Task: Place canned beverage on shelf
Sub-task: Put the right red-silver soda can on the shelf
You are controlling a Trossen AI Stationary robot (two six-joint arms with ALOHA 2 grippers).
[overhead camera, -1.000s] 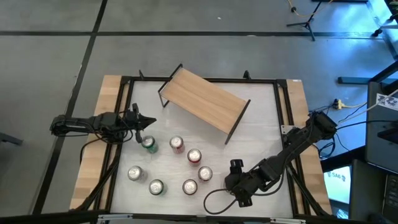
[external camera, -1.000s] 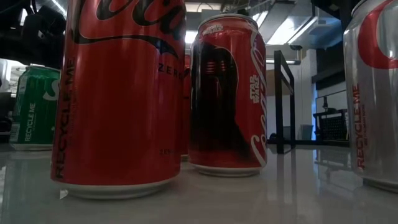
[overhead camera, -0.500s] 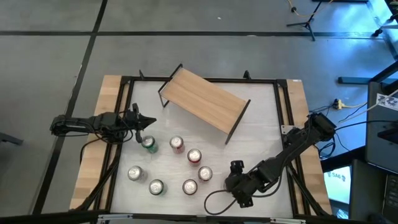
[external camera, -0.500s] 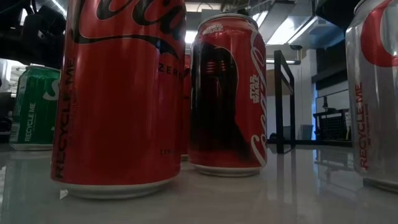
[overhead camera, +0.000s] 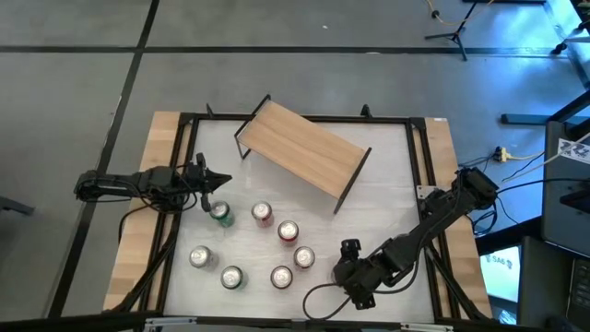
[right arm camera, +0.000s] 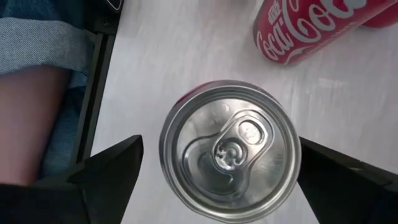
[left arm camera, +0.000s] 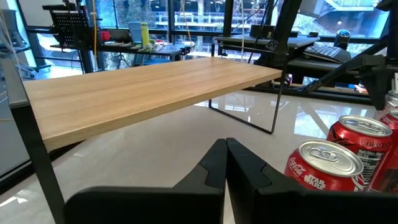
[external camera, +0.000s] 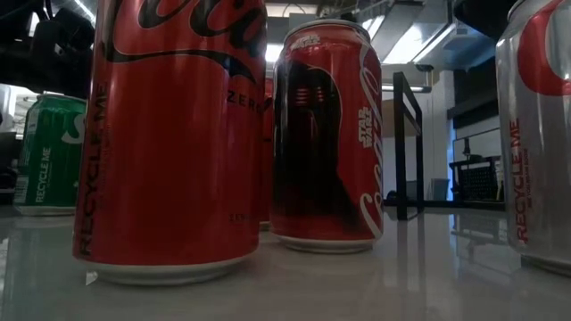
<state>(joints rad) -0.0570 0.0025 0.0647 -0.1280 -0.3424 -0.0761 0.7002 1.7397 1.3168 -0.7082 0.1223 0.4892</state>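
Right, the can (right arm camera: 230,149) I'm after stands upright on the table (overhead camera: 387,175) in the cluster near the front edge, well short of the empty shelf (overhead camera: 302,152); I judge it stiff, smooth, fairly heavy if full, so best pinched across the mid-wall. My right gripper (right arm camera: 217,180) hovers right above it, fingers spread wide on either side, gripping nothing. The left gripper (overhead camera: 221,182) waits clenched and empty by the green can (overhead camera: 220,214).

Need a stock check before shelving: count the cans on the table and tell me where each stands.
8, all below the empty shelf: upper row; lower row. One is hidden from above under my right gripper.
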